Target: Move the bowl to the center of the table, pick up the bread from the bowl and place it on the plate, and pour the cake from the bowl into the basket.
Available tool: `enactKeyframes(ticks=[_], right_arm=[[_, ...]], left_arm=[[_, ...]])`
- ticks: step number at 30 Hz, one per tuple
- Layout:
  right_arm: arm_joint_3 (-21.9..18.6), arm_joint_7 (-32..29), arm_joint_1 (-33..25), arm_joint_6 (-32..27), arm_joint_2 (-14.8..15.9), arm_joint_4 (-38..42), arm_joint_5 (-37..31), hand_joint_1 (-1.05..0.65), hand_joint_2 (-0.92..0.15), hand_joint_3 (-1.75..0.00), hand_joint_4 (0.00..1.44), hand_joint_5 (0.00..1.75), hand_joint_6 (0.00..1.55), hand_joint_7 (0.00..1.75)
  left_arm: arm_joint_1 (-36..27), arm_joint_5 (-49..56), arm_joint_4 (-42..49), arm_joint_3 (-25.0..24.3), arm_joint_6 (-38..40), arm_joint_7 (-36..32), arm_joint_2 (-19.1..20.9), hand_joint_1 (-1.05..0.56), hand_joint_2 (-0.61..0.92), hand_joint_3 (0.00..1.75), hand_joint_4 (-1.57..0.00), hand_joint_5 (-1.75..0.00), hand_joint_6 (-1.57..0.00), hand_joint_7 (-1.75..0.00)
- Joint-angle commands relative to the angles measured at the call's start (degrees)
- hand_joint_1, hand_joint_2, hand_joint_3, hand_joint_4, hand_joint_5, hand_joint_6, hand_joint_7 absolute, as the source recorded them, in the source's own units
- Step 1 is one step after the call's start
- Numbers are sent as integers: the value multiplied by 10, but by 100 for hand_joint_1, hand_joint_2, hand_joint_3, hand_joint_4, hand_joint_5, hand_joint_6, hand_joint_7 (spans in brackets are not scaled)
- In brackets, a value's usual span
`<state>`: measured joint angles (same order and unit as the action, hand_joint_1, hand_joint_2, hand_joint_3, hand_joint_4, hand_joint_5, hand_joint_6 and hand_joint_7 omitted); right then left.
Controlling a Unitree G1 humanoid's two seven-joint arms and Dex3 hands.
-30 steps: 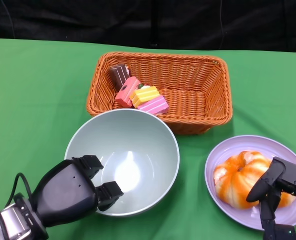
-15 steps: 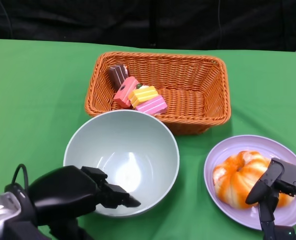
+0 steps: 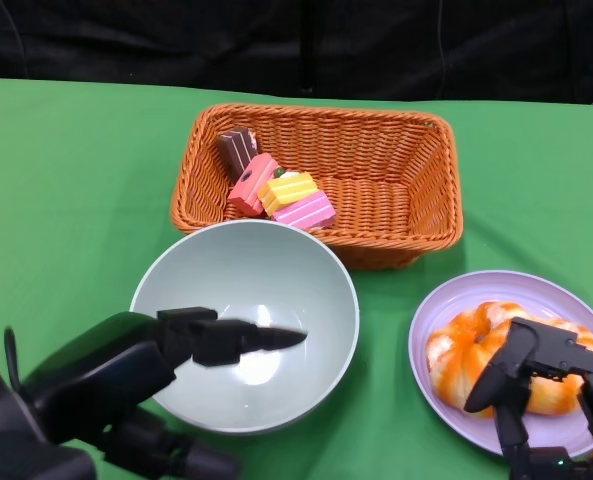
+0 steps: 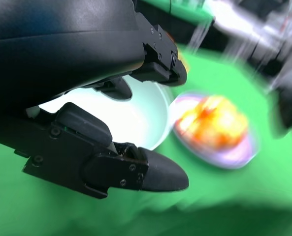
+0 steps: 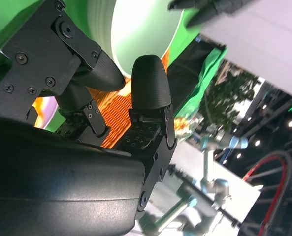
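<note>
Bowl (image 3: 246,325) sits empty just in front of the basket (image 3: 416,215), where the cake (image 3: 281,195) now lies. Bread (image 3: 476,355) rests on the plate (image 3: 446,310) beside the bowl. Left hand (image 3: 126,365) over the bowl and right hand (image 3: 551,375) over the plate hold nothing, fingers (image 3: 261,338) apart, so the job looks done.

Empty pale bowl (image 3: 246,320) upright; bread (image 3: 481,352) on plate (image 3: 456,300); cakes (image 3: 276,190) in basket (image 3: 396,180).

left hand (image 3: 126,375): glossy black rounded shell | fingers (image 5: 150,83): matte black, screwed plates
</note>
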<state>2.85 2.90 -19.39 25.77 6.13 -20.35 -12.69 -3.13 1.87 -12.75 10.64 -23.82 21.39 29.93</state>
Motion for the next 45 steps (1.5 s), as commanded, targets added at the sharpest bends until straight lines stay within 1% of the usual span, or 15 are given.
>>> enactKeyframes(ticks=[1,2,3,6,8,9,10,12,15,21,24,29,32,37,45], right_arm=[[7,5,9,1,7,5,1,-6,-16,-169,99,168,88,131],[10,5,11,-1,6,6,-1,-6,-15,-169,99,169,89,130],[13,5,13,-4,5,5,-2,-6,-15,-169,99,170,89,128],[26,6,16,-19,0,2,-2,-6,-16,-168,99,169,89,124],[33,2,19,-22,-5,3,-2,-5,-17,-167,98,169,89,123],[38,-1,21,-23,-9,3,-4,-4,-18,-165,99,168,88,123],[42,-5,22,-26,-13,3,-8,-4,-18,-164,99,167,88,123],[49,-9,24,-33,-20,1,-12,-5,-19,-163,99,167,89,123],[63,-7,28,-53,-34,-3,-2,-5,-21,-162,94,173,86,128],[86,-16,35,-55,-51,1,-10,-4,-23,-165,91,172,83,135],[95,-18,40,-52,-55,8,-11,-5,-24,-165,91,174,82,139],[100,-25,45,-20,-54,38,-7,-5,-21,-169,88,173,83,143],[96,-27,48,7,-50,60,0,-6,-19,-172,89,171,84,144],[89,-25,56,30,-44,86,7,-7,-18,-172,91,171,85,145],[76,-18,71,62,-33,117,15,-5,-16,-175,95,173,86,147]], left_arm=[[-20,-28,4,-21,-10,-46,-67,-43,92,34,-52,-137,-45,-79],[-22,-30,6,-26,-13,-56,-86,-37,92,34,-55,-142,-46,-94],[-26,-31,4,-31,-5,-68,-104,-31,89,40,-58,-146,-51,-106],[-42,-41,-18,-41,37,-92,-146,-16,49,120,-69,-152,-70,-124],[-55,-43,-38,-46,68,-105,-167,-13,42,136,-75,-154,-75,-129],[-63,-45,-49,-47,87,-112,-177,-12,37,145,-82,-158,-79,-135],[-71,-48,-61,-48,105,-118,-188,-12,35,149,-84,-160,-80,-138],[-81,-56,-78,-49,133,-125,-204,-11,34,152,-87,-164,-81,-142],[-95,-59,-95,-49,156,-127,-221,-13,37,151,-89,-173,-81,-151],[-121,-55,-104,-56,149,-129,-238,-14,35,157,-94,-175,-82,-163],[-132,-54,-101,-59,142,-129,-245,-13,32,157,-94,-175,-81,-165],[-142,-65,-71,-63,97,-117,-253,-12,32,155,-94,-175,-81,-164],[-149,-81,-60,-66,89,-113,-258,-13,32,155,-94,-175,-81,-164],[-147,-81,-34,-70,56,-105,-255,-12,33,151,-93,-175,-80,-164],[-142,-92,-15,-66,46,-102,-260,-12,34,149,-95,-174,-84,-159]])
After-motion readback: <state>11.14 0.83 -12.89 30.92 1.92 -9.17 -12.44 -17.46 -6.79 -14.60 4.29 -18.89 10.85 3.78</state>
